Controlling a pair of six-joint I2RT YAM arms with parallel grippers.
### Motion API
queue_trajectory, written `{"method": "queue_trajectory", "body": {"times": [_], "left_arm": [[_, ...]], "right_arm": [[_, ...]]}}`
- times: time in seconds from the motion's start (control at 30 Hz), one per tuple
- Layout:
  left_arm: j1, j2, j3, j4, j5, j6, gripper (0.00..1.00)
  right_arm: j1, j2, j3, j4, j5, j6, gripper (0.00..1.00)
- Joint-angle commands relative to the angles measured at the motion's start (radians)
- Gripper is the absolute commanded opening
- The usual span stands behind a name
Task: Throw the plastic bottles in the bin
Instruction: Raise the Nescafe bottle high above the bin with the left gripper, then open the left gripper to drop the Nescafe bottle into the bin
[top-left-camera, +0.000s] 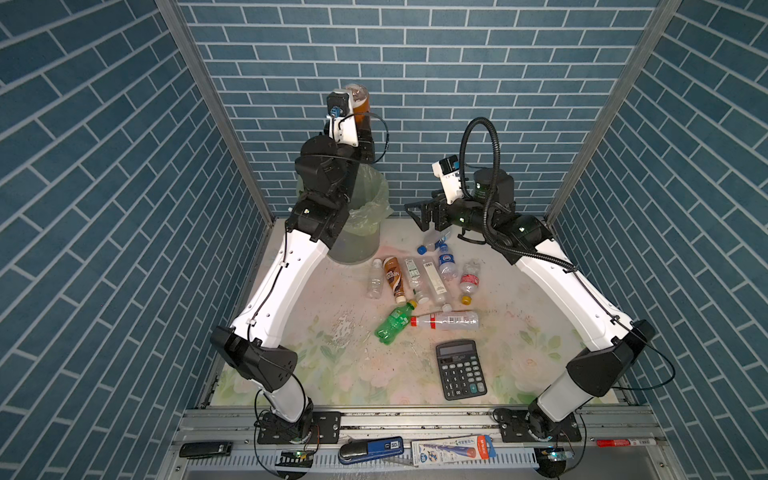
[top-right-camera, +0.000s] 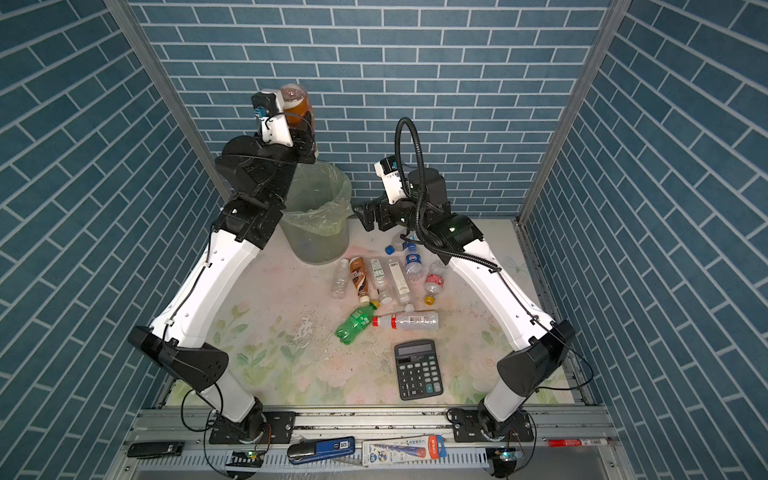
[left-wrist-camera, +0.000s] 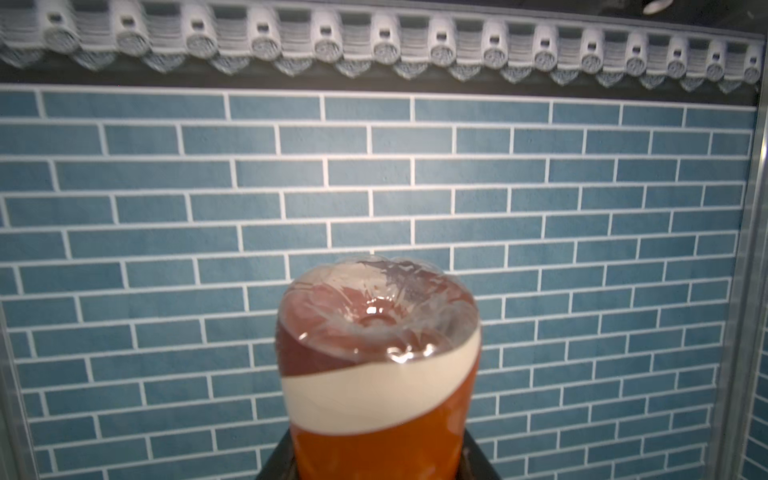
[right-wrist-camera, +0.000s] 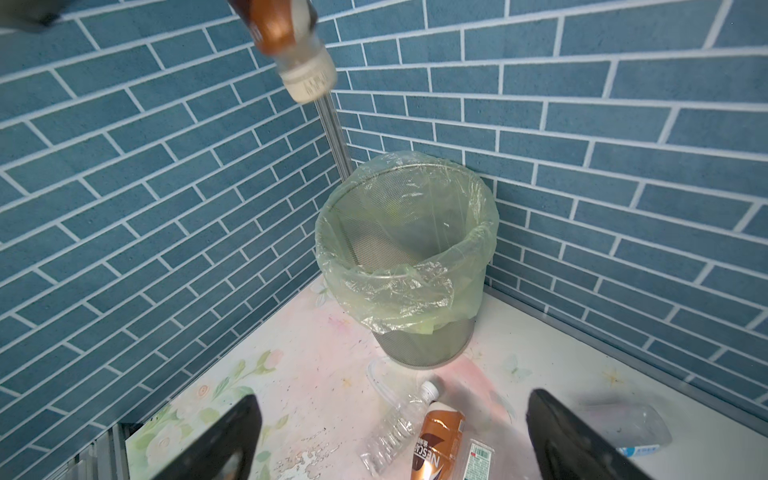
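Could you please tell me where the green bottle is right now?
In both top views the green bottle lies on the table near the middle, left of the red-capped clear bottle and farther back than the calculator.

- A brown bottle is hanging cap-down, well above the bin, its body running out of view.
- The bin is standing upright in the corner of the blue brick walls, with a pale green bag folding over its rim.
- The right gripper is hovering over the floral table, its black fingers standing wide apart.
- A crushed clear bottle, a Nescafe bottle and a white-labelled bottle are lying side by side near the bin's foot.
- A blue-labelled clear bottle is lying just beside one finger.
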Motion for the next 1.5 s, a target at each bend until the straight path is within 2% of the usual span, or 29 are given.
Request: {"method": "queue_trajectory", "body": {"times": [0.0,0.33,0.57,0.63,0.77,0.8,0.9,1.0,1.47], "left_arm": [[0.028,-0.007,0.042,0.081,-0.013,0.054,0.46],[0.044,-0.023,0.152,0.095,0.048,0.083,0.46],[0.056,-0.009,0.133,0.092,0.039,0.099,0.47],[0.086,0.025,0.115,0.059,0.036,0.051,0.47],[0.183,0.095,0.039,-0.035,0.056,-0.144,0.47],[0.203,0.109,-0.001,-0.034,0.056,-0.179,0.53],[0.236,0.161,-0.014,-0.108,0.054,-0.223,0.97],[0.240,0.179,0.032,-0.179,0.087,-0.235,0.99],[0.231,0.121,-0.063,-0.161,0.121,-0.265,0.99]], "right_arm": [[0.006,0.030,0.082,0.022,-0.002,-0.063,0.99],[0.006,0.083,0.138,0.041,-0.009,-0.079,0.99],[0.006,0.108,0.134,0.046,-0.014,-0.069,0.99],[0.005,0.111,0.128,0.046,-0.014,-0.063,0.99],[0.006,0.098,0.110,0.046,-0.015,-0.054,0.99],[0.006,0.092,0.103,0.048,-0.015,-0.053,0.99],[0.006,0.071,0.079,0.048,-0.017,-0.050,0.99],[0.005,0.049,0.053,0.055,-0.016,-0.047,0.99],[0.006,0.009,-0.002,0.093,-0.023,-0.010,0.99]]}}
